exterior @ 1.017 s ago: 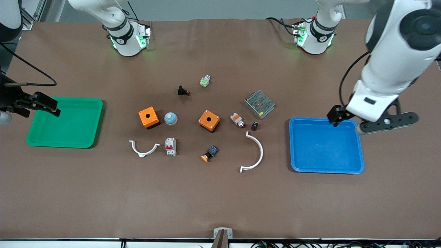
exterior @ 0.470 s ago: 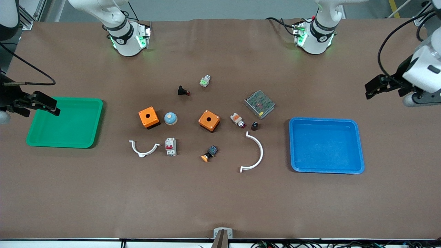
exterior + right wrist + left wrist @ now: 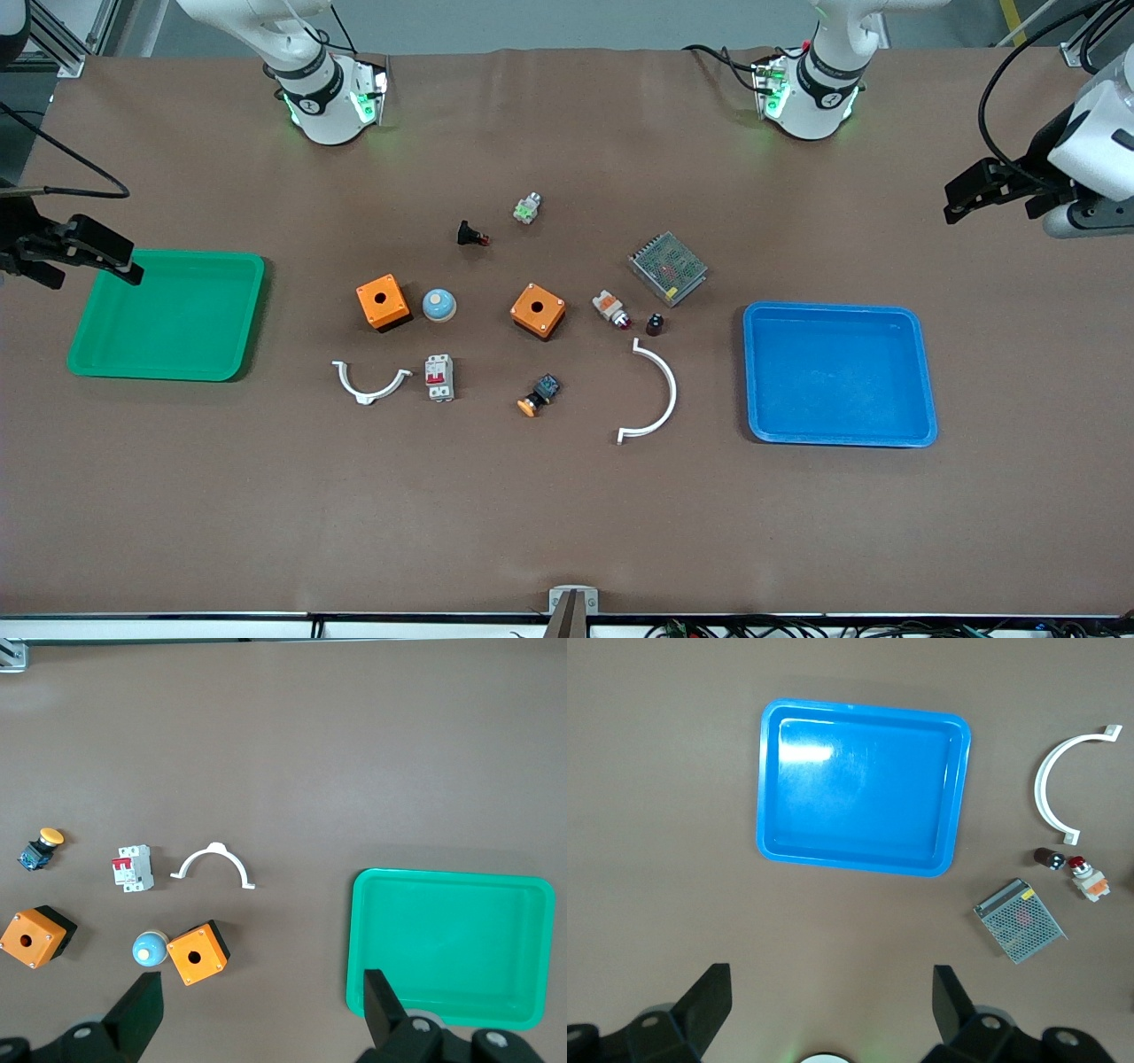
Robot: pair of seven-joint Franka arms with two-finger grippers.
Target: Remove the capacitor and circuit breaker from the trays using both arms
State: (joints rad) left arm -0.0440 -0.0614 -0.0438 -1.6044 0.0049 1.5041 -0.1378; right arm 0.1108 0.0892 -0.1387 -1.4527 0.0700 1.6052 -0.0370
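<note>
The capacitor [image 3: 655, 324], a tiny black cylinder, stands on the table between the white-and-orange lamp and the blue tray; it also shows in the left wrist view [image 3: 1050, 857]. The breaker [image 3: 438, 377], a white-grey block with red levers, lies beside a small white clip; it also shows in the right wrist view [image 3: 132, 868]. My left gripper [image 3: 957, 202] [image 3: 833, 992] is open and empty, up over bare table at the left arm's end. My right gripper [image 3: 89, 270] [image 3: 261, 992] is open and empty, up by the green tray's corner.
A blue tray [image 3: 837, 440] and a green tray [image 3: 257, 310] lie at the table's two ends. Between them lie two orange boxes [image 3: 538, 310], a blue dome [image 3: 438, 305], a mesh power supply [image 3: 668, 268], two white curved clips [image 3: 660, 394], a lamp and buttons.
My left arm has swung from over the blue tray's corner out toward the left arm's end of the table. My right gripper has shifted a little off the green tray's edge.
</note>
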